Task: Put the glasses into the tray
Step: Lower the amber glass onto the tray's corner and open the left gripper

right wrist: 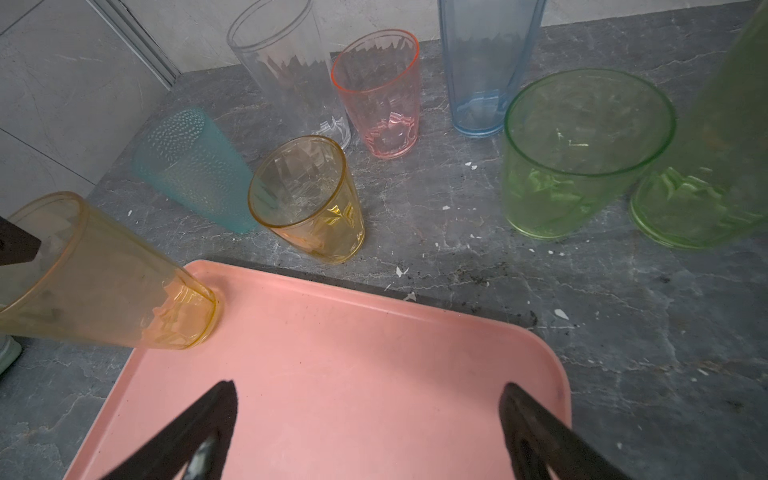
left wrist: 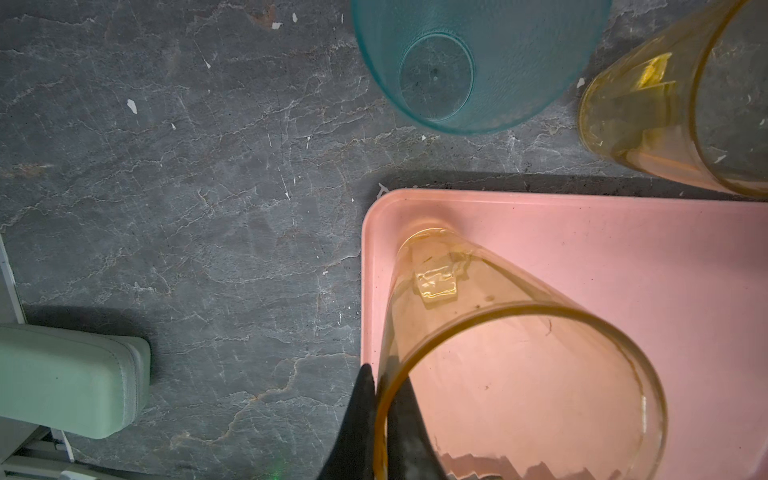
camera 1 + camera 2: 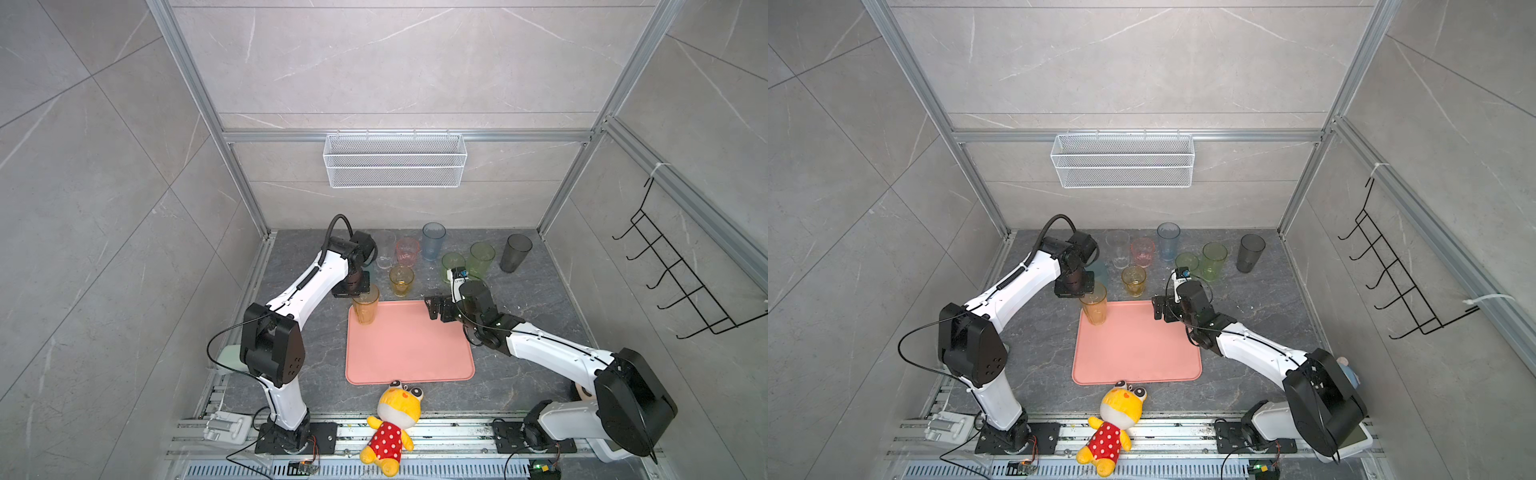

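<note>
A tall amber glass (image 3: 365, 309) (image 2: 498, 353) stands in the far left corner of the salmon-pink tray (image 3: 411, 353) (image 1: 332, 374), its base down at the tray floor. My left gripper (image 2: 380, 374) is shut on its rim, one finger inside and one outside. Over the tray's far right corner my right gripper (image 3: 432, 309) (image 1: 370, 390) hangs open, holding nothing. Behind the tray on the table stand the other glasses: yellow (image 3: 401, 280), pink (image 3: 407, 251), clear (image 3: 385, 253), blue (image 3: 433, 241), short green (image 3: 452, 266), tall green (image 3: 481, 259), smoky grey (image 3: 515, 252) and teal (image 2: 478, 62).
A yellow plush toy (image 3: 392, 424) lies at the tray's near edge. A white wire basket (image 3: 395, 160) hangs on the back wall and a black hook rack (image 3: 681, 282) on the right wall. A pale green case (image 2: 70, 378) sits by the left arm.
</note>
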